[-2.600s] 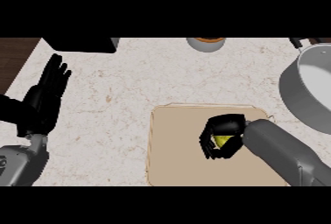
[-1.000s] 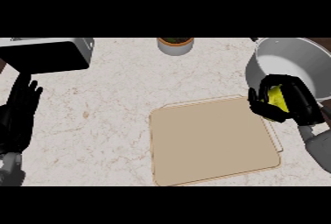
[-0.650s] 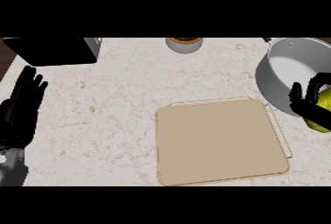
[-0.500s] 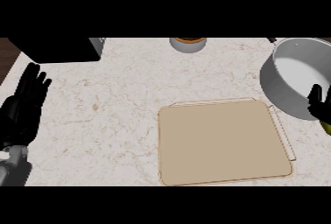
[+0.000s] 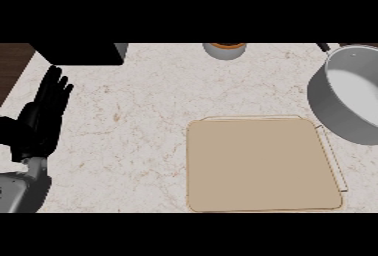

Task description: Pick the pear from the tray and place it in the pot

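The tray (image 5: 262, 170) lies on the counter (image 5: 140, 100); the pot (image 5: 347, 97) stands right of it (partly cut off); a jar (image 5: 224, 50) sits behind; the left hand (image 5: 37, 125) rests far left.

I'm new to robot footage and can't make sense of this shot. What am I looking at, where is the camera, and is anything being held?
The camera sits where the robot's head would be and looks steeply down at a pale marbled kitchen counter. The black shape at the left edge is the robot's left hand, on a grey forearm; it rests open, fingers up, holding nothing. The right hand does not show in this view, so what it holds cannot be seen. On the counter lies a flat tan tray with nothing on it. To its right, partly cut off by the edge, stands a grey metal pot. At the top are a small orange-topped container and a black box-like object. No pear is visible.
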